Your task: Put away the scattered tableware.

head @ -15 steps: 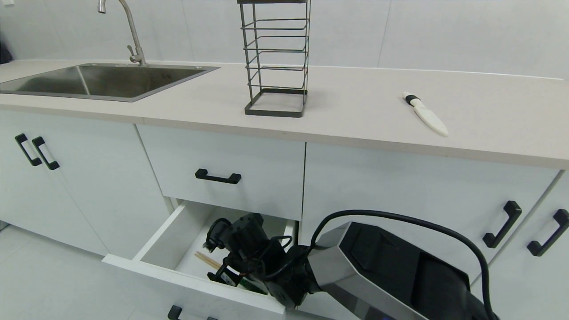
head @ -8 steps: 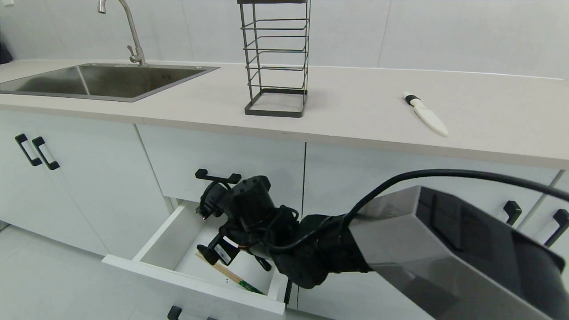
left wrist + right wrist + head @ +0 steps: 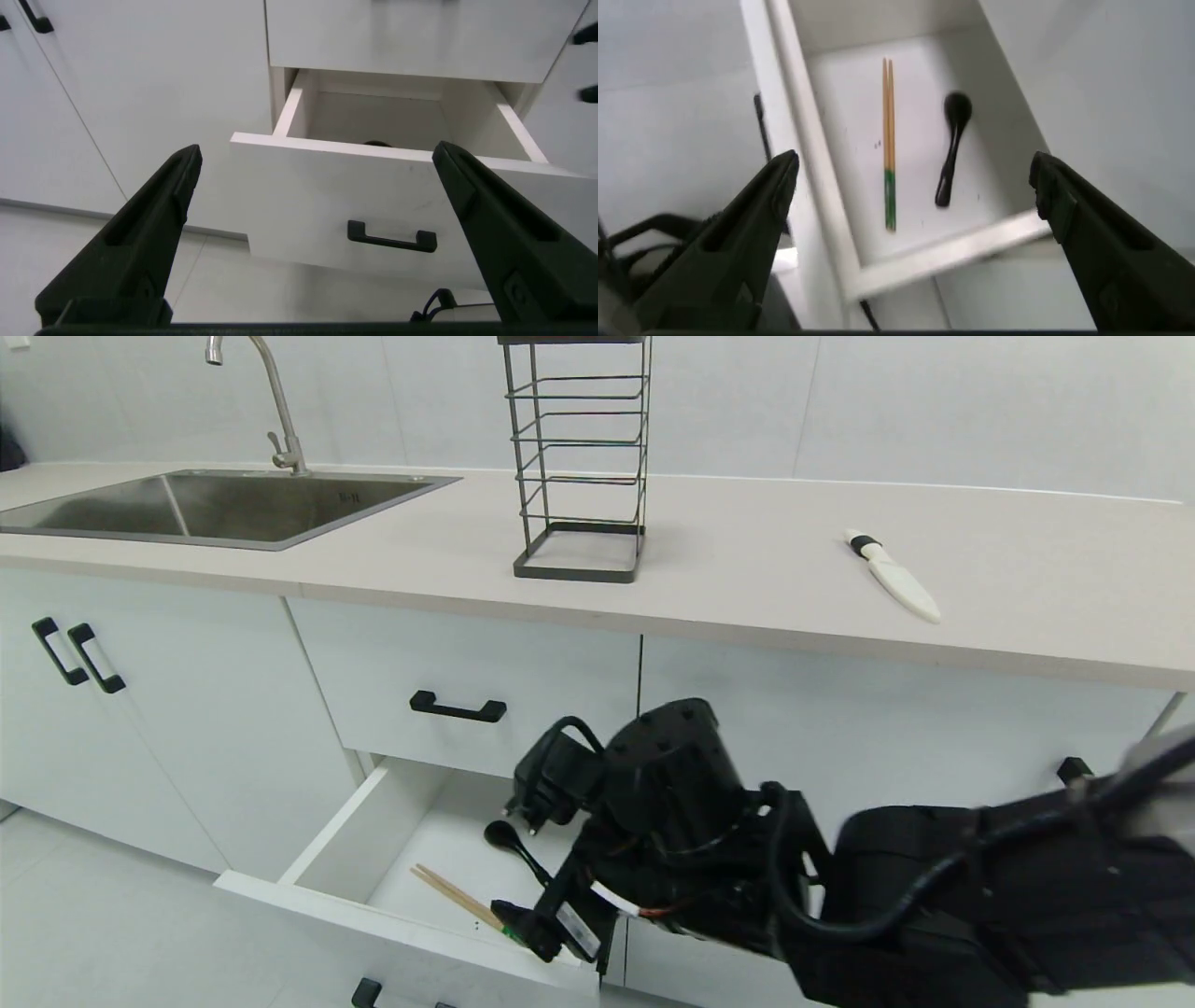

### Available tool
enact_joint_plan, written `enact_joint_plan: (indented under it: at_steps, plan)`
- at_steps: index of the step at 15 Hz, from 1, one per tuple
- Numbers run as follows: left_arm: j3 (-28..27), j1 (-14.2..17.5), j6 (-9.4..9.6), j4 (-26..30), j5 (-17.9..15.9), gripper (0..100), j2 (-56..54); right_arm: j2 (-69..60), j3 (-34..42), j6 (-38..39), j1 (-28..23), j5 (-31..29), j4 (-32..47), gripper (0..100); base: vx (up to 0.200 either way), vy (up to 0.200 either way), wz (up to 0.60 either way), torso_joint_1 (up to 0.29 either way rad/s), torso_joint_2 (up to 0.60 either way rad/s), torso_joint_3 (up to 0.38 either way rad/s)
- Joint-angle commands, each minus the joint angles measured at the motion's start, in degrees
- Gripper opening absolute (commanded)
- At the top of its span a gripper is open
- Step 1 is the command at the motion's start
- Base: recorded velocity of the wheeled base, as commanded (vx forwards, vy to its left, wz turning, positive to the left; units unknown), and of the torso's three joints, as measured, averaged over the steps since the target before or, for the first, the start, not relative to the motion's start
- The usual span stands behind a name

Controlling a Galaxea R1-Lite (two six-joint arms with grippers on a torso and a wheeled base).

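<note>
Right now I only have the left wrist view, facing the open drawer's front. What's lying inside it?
Observer: A pair of chopsticks and a black spoon, side by side, not touching.
Operator: Where is the right gripper?
Observer: The right gripper hangs open above the drawer, holding nothing.
Operator: Anything left on the counter?
Observer: A white knife lies on the countertop, to the right of the wire rack.
</note>
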Motion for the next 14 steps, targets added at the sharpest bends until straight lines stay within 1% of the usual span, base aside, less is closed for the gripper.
enact_joint_plan:
  at_steps: [1, 2, 3, 5, 6, 8, 9, 10, 11, 12, 13, 14]
  plan:
    - [0.0, 0.0, 0.0, 0.0, 0.0, 100, 0.1, -14.7, 15.5, -0.1, 0.2, 0.0, -4.6, 100, 0.0, 0.0, 0.0, 0.0, 0.0, 0.0]
    - [0.0, 0.0, 0.0, 0.0, 0.0, 100, 0.1, -20.5, 22.4, -0.1, 0.2, 0.0, -5.7, 100, 0.0, 0.0, 0.0, 0.0, 0.0, 0.0]
    - [0.0, 0.0, 0.0, 0.0, 0.0, 100, 0.1, -25.4, 27.2, -0.1, 0.2, 0.0, -5.7, 100, 0.0, 0.0, 0.0, 0.0, 0.0, 0.0]
    - [0.0, 0.0, 0.0, 0.0, 0.0, 100, 0.1, -34.6, 34.4, -0.2, 0.7, -0.2, -5.7, 100, 0.0, 0.0, 0.0, 0.0, 0.0, 0.0]
    - [0.0, 0.0, 0.0, 0.0, 0.1, 100, 0.1, -38.7, 36.2, -0.3, 1.1, -1.1, -5.4, 100, 0.0, 0.0, 0.0, 0.0, 0.0, 0.0]
    - [0.0, 0.0, 0.0, 0.0, 0.0, 100, 0.1, -50.0, 41.5, -0.1, 0.7, -7.6, -5.1, 100, 0.0, 0.0, 0.0, 0.0, 0.0, 0.0]
    - [0.0, 0.0, 0.0, 0.0, 0.0, 100, 0.1, -56.5, 44.6, 0.3, 0.7, -9.2, -5.1, 100, 0.0, 0.0, 0.0, 0.0, 0.0, 0.0]
    - [0.0, 0.0, 0.0, 0.0, 0.0, 100, 0.1, -58.0, 45.3, 0.5, 0.7, -9.6, -5.1, 100, 0.0, 0.0, 0.0, 0.0, 0.0, 0.0]
    - [0.0, 0.0, 0.0, 0.0, 0.0, 100, 0.1, -70.7, 48.7, 0.8, 0.5, -10.7, -4.3, 100, 0.0, 0.0, 0.0, 0.0, 0.0, 0.0]
    - [0.0, 0.0, 0.0, 0.0, 0.0, 100, 0.1, -74.9, 48.8, 0.8, 0.1, -10.8, -3.2, 100, 0.0, 0.0, 0.0, 0.0, 0.0, 0.0]
    - [0.0, 0.0, 0.0, 0.0, 0.0, 100, 0.1, -81.0, 48.5, 0.8, -2.2, -10.8, -2.1, 100, 0.0, 0.0, 0.0, 0.0, 0.0, 0.0]
    - [0.0, 0.0, 0.0, 0.0, 0.0, 100, 0.1, -88.1, 48.8, 1.2, -8.7, -10.4, -1.7, 100, 0.0, 0.0, 0.0, 0.0, 0.0, 0.0]
